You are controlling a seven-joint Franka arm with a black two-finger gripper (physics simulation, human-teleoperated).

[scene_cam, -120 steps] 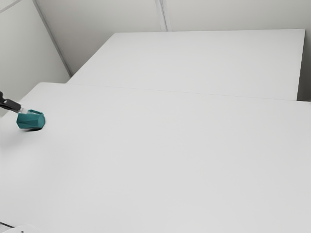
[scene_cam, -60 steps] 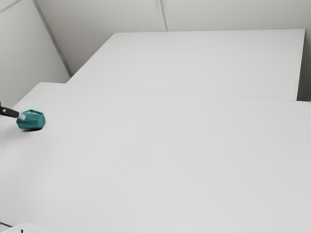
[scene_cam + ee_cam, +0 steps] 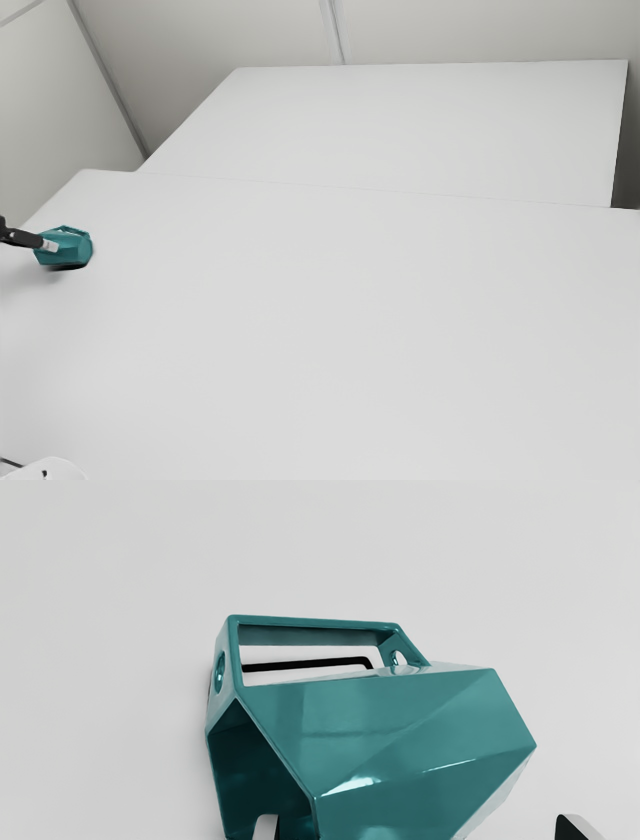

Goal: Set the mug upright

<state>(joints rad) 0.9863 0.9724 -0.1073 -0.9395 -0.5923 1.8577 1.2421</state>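
Note:
My gripper [image 3: 50,246] reaches in from the exterior view's left and overlaps the near part of the teal faceted mug [image 3: 70,247]. The mug lies tipped on its side on the white table [image 3: 330,320]. From the hand, the gripper [image 3: 420,827] appears with its two fingers wide apart. One fingertip [image 3: 266,828] is at the dark mouth of the mug [image 3: 395,730]; the other stands off past the closed base end, with a gap to the mug. The handle sticks out from the mug's side, away from the fingers. Whether the first fingertip is inside the mouth I cannot tell.
A second white surface [image 3: 400,130] adjoins the table at its far edge, with pale walls behind. A rounded white object [image 3: 50,470] with a dark cable shows at the exterior view's lower left corner.
My gripper has come down from above the mug to its side and edged slightly toward the exterior view's right. The mug stays in place. The white object in the lower corner has risen slightly into view.

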